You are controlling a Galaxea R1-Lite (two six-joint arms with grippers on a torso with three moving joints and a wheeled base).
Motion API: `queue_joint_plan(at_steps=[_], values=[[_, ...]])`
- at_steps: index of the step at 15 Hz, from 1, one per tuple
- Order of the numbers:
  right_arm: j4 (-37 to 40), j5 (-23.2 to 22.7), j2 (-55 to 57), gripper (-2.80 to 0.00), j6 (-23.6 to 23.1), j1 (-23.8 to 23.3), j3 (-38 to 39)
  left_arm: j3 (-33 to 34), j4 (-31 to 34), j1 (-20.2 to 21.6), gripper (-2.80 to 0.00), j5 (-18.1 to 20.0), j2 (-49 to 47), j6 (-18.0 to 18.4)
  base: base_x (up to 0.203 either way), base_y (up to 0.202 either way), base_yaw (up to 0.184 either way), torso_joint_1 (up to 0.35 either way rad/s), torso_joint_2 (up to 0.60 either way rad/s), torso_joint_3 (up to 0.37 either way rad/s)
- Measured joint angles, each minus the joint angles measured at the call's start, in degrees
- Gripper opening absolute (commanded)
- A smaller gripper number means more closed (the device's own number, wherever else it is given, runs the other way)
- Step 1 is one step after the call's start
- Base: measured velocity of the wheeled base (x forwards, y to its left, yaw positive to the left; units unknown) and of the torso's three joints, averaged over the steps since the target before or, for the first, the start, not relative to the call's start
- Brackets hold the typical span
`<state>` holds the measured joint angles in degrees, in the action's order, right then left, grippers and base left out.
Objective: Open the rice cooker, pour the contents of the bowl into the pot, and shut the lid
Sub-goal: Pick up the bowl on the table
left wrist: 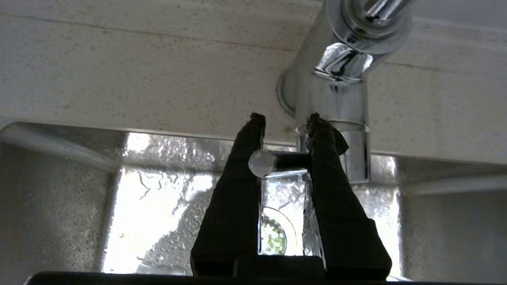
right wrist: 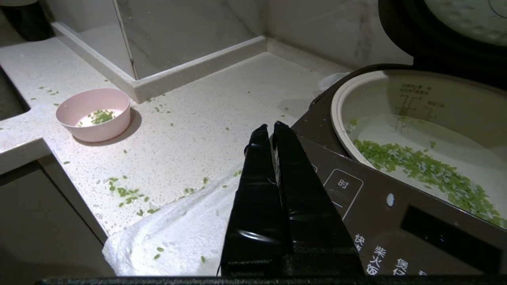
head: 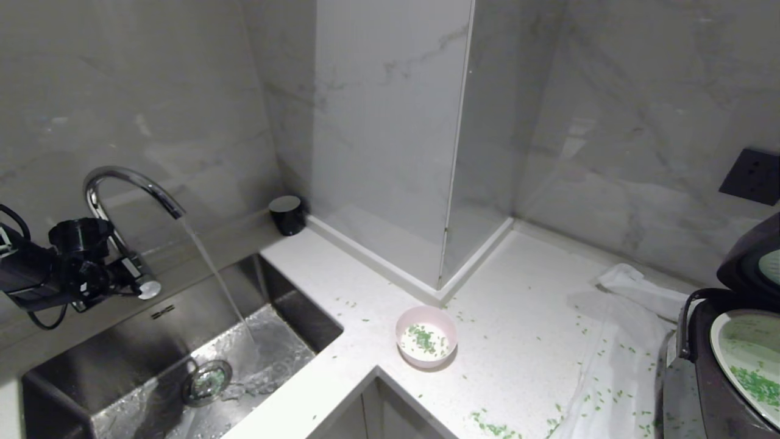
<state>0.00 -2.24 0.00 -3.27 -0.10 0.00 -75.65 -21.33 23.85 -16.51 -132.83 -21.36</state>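
The rice cooker [head: 725,372] stands open, green grains [right wrist: 427,170] already in its pot [right wrist: 396,103]; the pink bowl [head: 426,336] sits nearly emptied on the tabletop [head: 524,341]. Left tool [left wrist: 284,152] clamps the running faucet's lever [left wrist: 273,161]; right tool [right wrist: 269,132] rests pressed together; closing the lid [head: 746,259] remains

Grey-veined pale marble walls [head: 609,122] meet around a jutting square column [head: 390,134]. Below lies a speckled white stone tabletop [head: 518,317] with a sunken steel sink [head: 122,366], a curved chrome tap [head: 122,183] running water, and a dark wall socket [head: 751,175].
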Motion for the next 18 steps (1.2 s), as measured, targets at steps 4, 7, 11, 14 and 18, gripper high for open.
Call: queue_joint_plan(at_steps=[4,7,11,14,18], values=[[0.0,0.0,0.0,-2.80,0.0,0.0,0.0,-0.1,0.2,0.3,-2.80,0.0,0.0,0.1,0.000,0.000,0.000,0.000,0.00,0.000],[0.0,0.0,0.0,-2.80,0.0,0.0,0.0,-0.1,0.2,0.3,-2.80,-0.1,-0.1,0.1,0.000,0.000,0.000,0.000,0.00,0.000],[0.0,0.0,0.0,-2.80,0.0,0.0,0.0,-0.1,0.6,0.1,-2.80,-0.2,0.0,0.1,0.000,0.000,0.000,0.000,0.00,0.000],[0.0,0.0,0.0,-2.80,0.0,0.0,0.0,-0.1,0.8,-0.1,-2.80,-0.2,0.2,0.1,0.000,0.000,0.000,0.000,0.00,0.000],[0.0,0.0,0.0,-2.80,0.0,0.0,0.0,0.0,1.2,-0.1,0.00,-0.4,0.3,0.2,0.000,0.000,0.000,0.000,0.00,0.000]])
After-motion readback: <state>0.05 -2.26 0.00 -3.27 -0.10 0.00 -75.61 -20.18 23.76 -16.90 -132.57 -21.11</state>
